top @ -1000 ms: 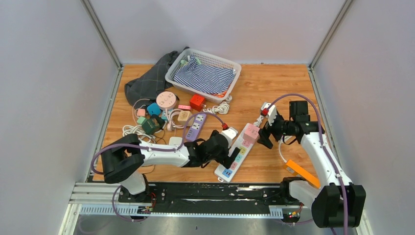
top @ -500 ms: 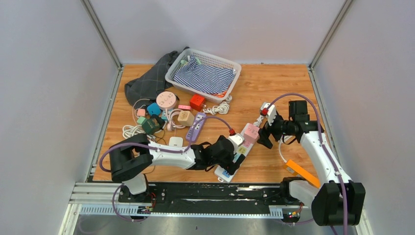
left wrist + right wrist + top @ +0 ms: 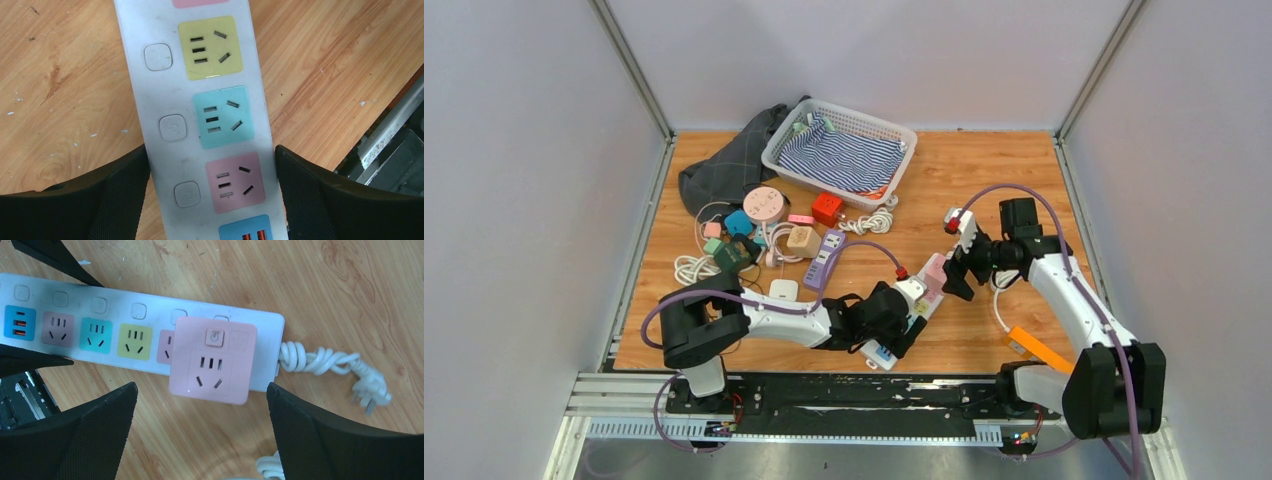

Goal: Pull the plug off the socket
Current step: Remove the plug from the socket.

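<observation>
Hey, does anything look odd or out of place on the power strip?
The pink adapter plugged into the power strip overhangs its edge and hides part of the pink socket beside it. The strip's white face is smudged grey.

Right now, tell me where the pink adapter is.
In the right wrist view, the pink adapter sits plugged in at the cord end of the white power strip, under the open right gripper; from above, right of table centre.

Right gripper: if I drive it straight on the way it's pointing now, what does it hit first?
The pink adapter cube, plugged into the white power strip. The wrist view shows it centred between the fingers of the open right gripper, so it likely comes first; how far off is unclear.
</observation>
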`<state>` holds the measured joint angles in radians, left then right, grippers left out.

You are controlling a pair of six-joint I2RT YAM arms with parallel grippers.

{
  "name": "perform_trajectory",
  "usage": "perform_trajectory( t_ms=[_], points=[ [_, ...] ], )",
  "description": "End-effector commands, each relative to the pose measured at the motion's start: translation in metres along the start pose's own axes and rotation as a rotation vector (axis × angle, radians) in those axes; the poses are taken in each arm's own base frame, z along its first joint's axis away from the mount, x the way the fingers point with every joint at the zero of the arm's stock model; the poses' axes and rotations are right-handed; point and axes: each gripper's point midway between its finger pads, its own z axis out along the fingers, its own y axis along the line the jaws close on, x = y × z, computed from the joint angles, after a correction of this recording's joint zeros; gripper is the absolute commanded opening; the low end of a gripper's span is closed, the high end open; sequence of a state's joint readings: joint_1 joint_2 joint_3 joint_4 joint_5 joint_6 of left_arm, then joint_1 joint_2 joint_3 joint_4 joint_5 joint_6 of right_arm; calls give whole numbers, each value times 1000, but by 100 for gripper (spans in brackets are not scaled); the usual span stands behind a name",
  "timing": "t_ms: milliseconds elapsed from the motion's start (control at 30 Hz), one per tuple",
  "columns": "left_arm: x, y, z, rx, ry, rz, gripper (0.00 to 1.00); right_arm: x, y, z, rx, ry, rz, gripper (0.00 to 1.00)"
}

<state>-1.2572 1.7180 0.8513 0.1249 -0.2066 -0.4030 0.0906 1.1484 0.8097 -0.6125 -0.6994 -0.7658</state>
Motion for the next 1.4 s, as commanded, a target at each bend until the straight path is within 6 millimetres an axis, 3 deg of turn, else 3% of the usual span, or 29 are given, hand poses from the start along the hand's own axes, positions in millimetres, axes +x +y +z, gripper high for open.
perform_trajectory(
  t_ms=[0, 67, 100, 500, 667, 967, 1133, 1267, 1367],
  points=[
    [6, -3, 3, -6, 16, 34, 63, -17, -12, 4, 14, 17, -51, 100],
    [7, -6, 4, 5, 20, 45, 45, -20, -16, 5, 17, 22, -53, 100],
    [7, -7, 4, 11, 21, 50, 41, -21, -18, 7, 19, 26, -49, 100],
    [5, -31, 11, 109, 42, 118, 4, 15, -20, 22, 53, 127, 17, 100],
    [4, -30, 15, 97, 42, 120, 0, 37, -22, 24, 59, 219, 39, 93],
    [5, -13, 20, 0, 25, 93, 0, 40, -14, 19, 58, 219, 22, 79],
    [5, -11, 19, -11, 22, 88, 0, 44, -9, 22, 24, 229, 33, 52],
    [5, -10, 20, -19, 22, 90, 0, 44, 1, 24, -32, 228, 47, 19],
    [5, -10, 20, -19, 22, 88, 0, 42, 8, 23, -62, 215, 43, 10]
  ],
)
